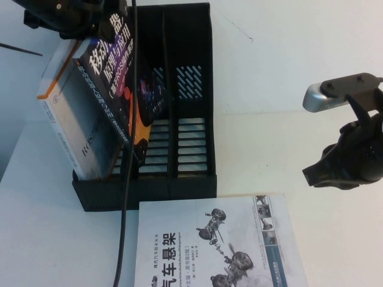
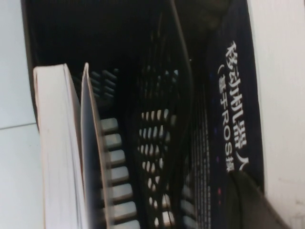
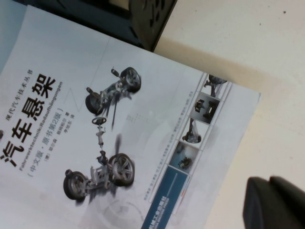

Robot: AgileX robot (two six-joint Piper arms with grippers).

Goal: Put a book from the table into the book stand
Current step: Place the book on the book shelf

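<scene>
Book (image 1: 122, 78) leans into the book stand (image 1: 179, 179), left gripper (image 1: 78, 15) gripping its top; right gripper (image 1: 344, 167), fingers' state unclear, hovers over the tabletop (image 1: 299, 72).

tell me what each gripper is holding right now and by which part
The left gripper holds the black book by its top end, tilted into the book stand. The right gripper holds nothing, hovering over the table.
</scene>
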